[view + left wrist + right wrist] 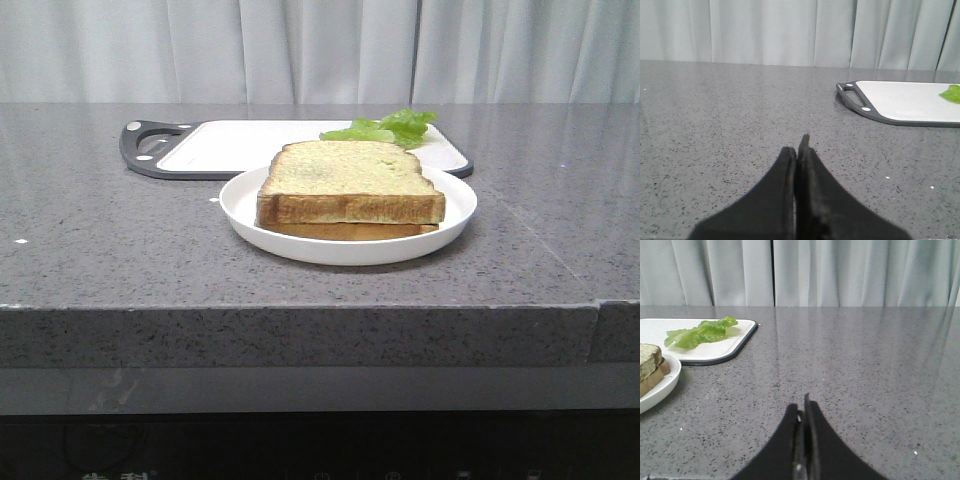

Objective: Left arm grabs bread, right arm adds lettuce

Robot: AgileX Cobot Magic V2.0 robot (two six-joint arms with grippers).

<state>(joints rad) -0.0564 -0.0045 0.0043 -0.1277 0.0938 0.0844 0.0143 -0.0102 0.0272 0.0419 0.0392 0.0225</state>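
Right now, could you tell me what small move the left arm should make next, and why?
Probably open the left gripper and swing it toward the top bread slice on the plate: its fingers are shut over bare counter, and the lettuce waits on the cutting board.

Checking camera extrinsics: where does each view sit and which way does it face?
Front: low, facing forward at thick speckled toast slice on round white plate; no robot parts.
Left wrist: low over the counter; shut slim black left gripper, cutting board's handle end.
Right wrist: same height; shut right gripper.
All share ruffled green lettuce leaf.
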